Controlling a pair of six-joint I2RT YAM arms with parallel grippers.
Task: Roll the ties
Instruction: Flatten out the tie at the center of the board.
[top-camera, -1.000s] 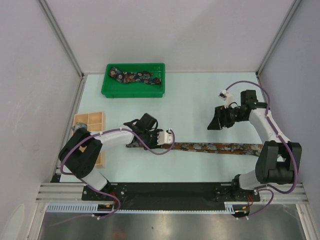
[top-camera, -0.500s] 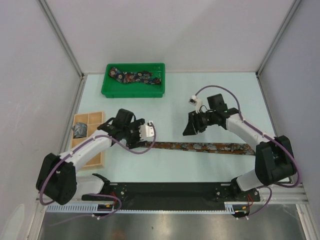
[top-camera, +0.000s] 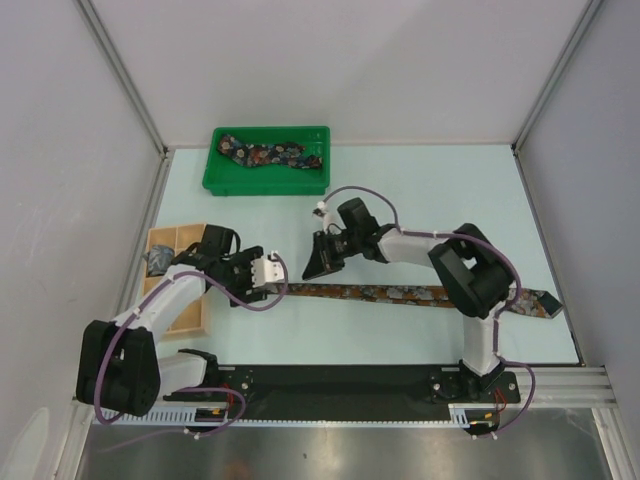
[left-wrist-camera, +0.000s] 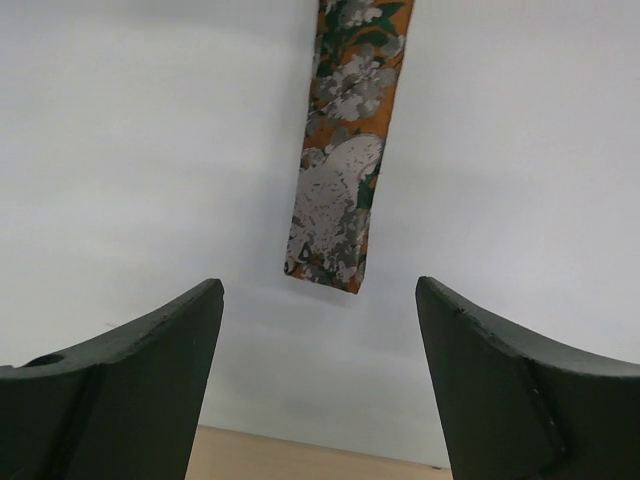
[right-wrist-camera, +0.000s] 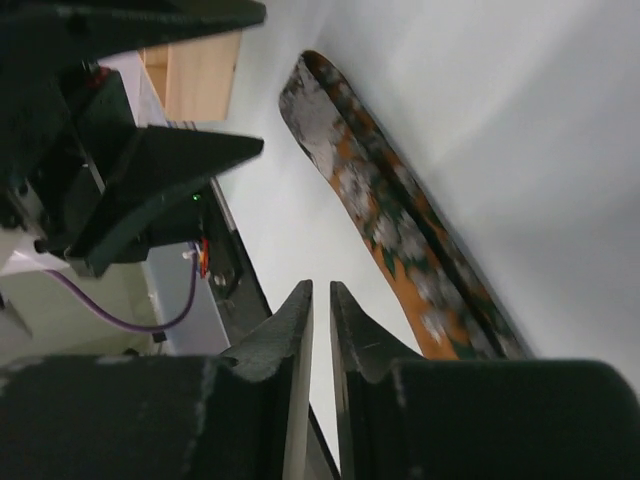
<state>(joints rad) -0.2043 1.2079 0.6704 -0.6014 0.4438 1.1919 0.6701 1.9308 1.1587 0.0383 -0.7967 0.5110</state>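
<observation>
Rust-brown tie (top-camera: 400, 294) lies flat and unrolled on the table (top-camera: 400, 190), stretched parallel to the near edge. Its narrow blunt end points at the left edge. Its wide pointed end sits close to the right edge, and a stretch in between is hidden under the right arm. Left hand (left-wrist-camera: 318, 290): fingers spread wide, nothing between them. It hangs over bare table just short of the tie's narrow end, which shows ahead of the gap in the left wrist view, apart from both fingers. Right hand (right-wrist-camera: 320, 288): fingers nearly pressed together with only a thin slit left, and nothing pinched in it. In the right wrist view the tie runs beside this hand, outside the fingers. From above, the hand sits just to the far side of the strip, near its narrow end. Cannot tell whether the fingertips touch the table. The two hands are near each other, with the tie's narrow end between them. Dark navy floral tie (top-camera: 275, 155) lies loosely crumpled inside the green tray (top-camera: 215, 182) near the far left corner. The wooden compartment box (top-camera: 190, 238) stands at the left edge, partly covered by the left arm. A grey-blue tie (top-camera: 160, 262) sits bunched in a compartment on the box's left side; cannot tell how neatly it is rolled.
</observation>
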